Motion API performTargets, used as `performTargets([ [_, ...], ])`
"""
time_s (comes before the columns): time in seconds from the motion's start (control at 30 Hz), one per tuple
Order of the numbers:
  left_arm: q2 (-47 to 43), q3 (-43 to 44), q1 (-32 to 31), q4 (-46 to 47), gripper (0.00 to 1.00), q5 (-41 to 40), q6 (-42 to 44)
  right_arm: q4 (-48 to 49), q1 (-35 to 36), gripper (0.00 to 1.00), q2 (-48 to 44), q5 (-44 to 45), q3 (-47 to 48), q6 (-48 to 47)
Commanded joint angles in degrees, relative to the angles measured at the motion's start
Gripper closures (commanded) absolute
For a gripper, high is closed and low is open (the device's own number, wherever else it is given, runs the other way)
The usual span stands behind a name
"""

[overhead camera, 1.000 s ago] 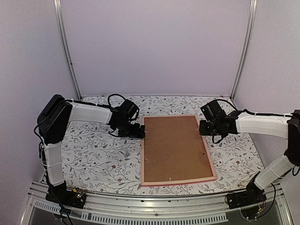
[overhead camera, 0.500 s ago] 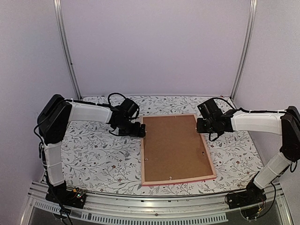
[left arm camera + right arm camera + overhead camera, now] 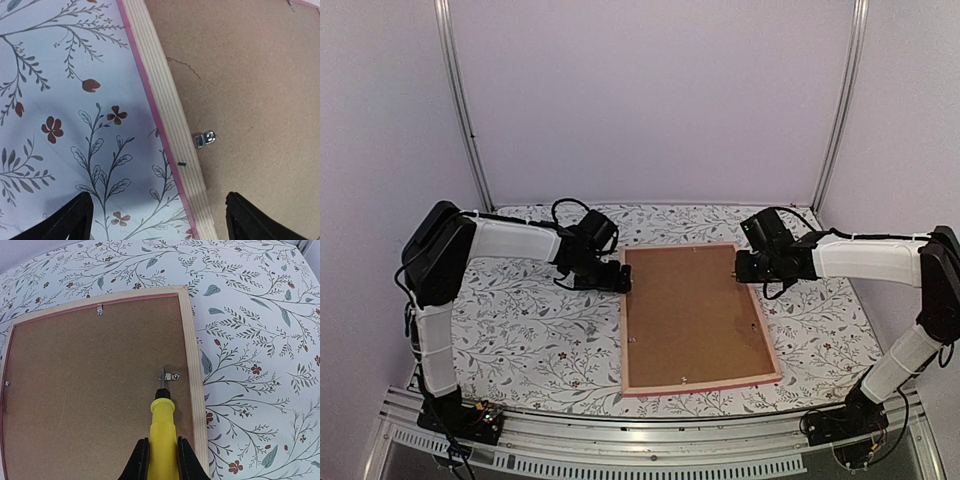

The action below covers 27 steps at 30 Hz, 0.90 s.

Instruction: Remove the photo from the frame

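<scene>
The frame [image 3: 623, 335] lies face down on the flowered cloth, its pale wooden back and pink rim showing. A brown backing board [image 3: 695, 315] fills it, so the photo is hidden. My right gripper [image 3: 162, 460] is shut on a yellow-handled screwdriver [image 3: 163, 430]. The blade tip rests against a small metal clip [image 3: 169, 376] near the frame's right rail. In the top view the right gripper [image 3: 742, 268] sits over that rail. My left gripper [image 3: 157, 220] is open and straddles the frame's left rail [image 3: 165, 115], holding nothing. Another clip [image 3: 204, 139] lies just ahead of it.
More metal clips hold the board: one at the far rail [image 3: 100, 310] and one at the left rail [image 3: 7, 383]. The flowered tablecloth [image 3: 520, 330] spreads around the frame. Upright metal posts [image 3: 460, 110] stand at the back corners.
My right gripper has shifted a little to the left with the screwdriver, from beside the frame's right rail to over it. The left arm has stayed put.
</scene>
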Motion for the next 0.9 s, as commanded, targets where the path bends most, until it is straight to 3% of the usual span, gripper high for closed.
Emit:
performTargets([
  [0.0, 0.9, 1.5, -0.5, -1.1, 0.06, -0.2, 0.7, -2.2, 0.4, 1.00, -0.7, 0.3, 1.1, 0.5],
  [0.5, 0.7, 1.5, -0.5, -0.2, 0.07, -0.4, -0.4, 9.1, -3.4, 1.00, 9.5, -8.2, 9.3, -1.5],
  [0.87, 0.4, 0.2, -0.5, 0.7, 0.07, -0.4, -0.6, 11.8, -4.1, 1.00, 16.9, -11.6, 14.9, -1.4],
])
